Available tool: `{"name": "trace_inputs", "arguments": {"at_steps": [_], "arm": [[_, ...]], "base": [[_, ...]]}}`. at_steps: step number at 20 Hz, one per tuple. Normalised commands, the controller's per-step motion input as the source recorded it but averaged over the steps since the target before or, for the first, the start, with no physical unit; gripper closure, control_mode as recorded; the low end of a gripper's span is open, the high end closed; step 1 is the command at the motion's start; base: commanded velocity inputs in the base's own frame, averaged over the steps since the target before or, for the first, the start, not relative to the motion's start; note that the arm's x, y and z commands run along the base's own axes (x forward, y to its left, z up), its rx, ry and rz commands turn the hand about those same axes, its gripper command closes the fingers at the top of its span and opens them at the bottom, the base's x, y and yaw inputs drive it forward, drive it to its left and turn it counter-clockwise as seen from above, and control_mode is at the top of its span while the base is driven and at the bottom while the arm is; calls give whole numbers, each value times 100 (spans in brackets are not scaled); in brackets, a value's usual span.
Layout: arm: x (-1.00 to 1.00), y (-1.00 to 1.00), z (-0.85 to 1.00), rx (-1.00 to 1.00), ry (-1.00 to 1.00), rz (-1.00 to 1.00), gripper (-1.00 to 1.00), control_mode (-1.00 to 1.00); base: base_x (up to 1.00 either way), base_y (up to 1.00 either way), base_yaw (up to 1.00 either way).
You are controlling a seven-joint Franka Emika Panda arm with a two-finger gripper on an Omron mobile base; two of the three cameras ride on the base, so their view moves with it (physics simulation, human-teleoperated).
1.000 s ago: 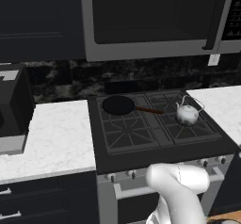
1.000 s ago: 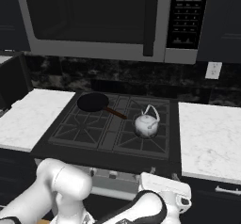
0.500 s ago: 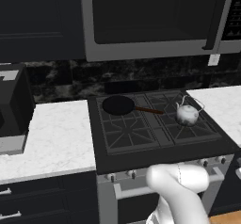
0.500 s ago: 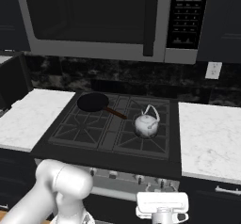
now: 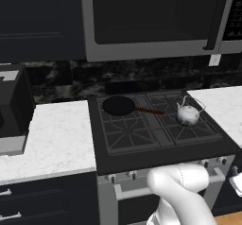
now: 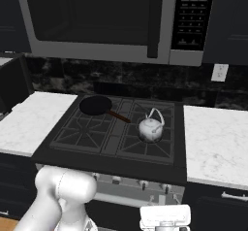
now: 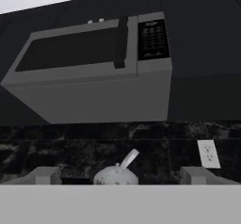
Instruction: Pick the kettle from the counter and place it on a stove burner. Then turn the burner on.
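Claw low in front of stove, jaws wide apart, holding nothing. Kettle, round, silvery-white w/ thin wire handle, sits on front-right burner grate, ahead of and above claw. Flat black frying pan, brown handle, further left. Grey boxy microwave overhead. Marble counter to right.

Dim, even rendered light, soft shadows, no glare, slightly coarse and blurred.
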Motion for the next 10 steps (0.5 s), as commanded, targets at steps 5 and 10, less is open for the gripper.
{"name": "trace_inputs", "arguments": {"at_steps": [5, 10], "arm": [[34, 0, -31, 0, -3, 0, -100, -100], [36, 0, -27, 0, 0, 0, -100, -100]], "base": [[0, 0, 0], [0, 0, 0]]}}
